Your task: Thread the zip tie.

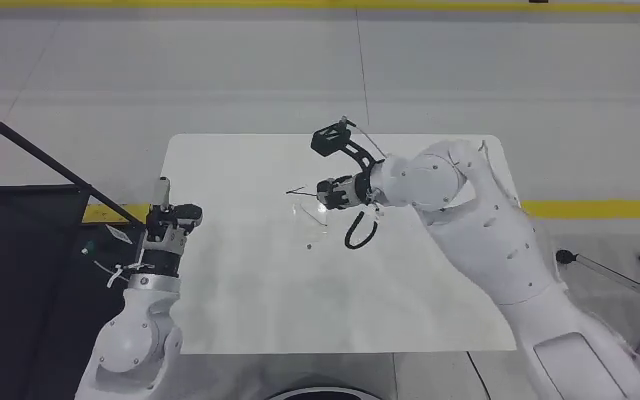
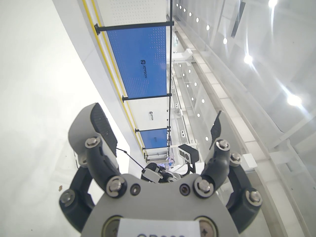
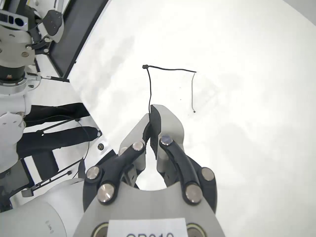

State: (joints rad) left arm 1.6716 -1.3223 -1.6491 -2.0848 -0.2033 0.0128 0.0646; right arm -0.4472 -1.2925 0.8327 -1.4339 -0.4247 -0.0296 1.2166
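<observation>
The right hand pinches a thin black zip tie, bent square at its head; the left hand gapes.

My glossy white arms end alike: left gripper and right gripper each have a grey metal plate, black links pinned by silver screws, black ribbed pads and a white label. A black cable loops off the right forearm.
</observation>
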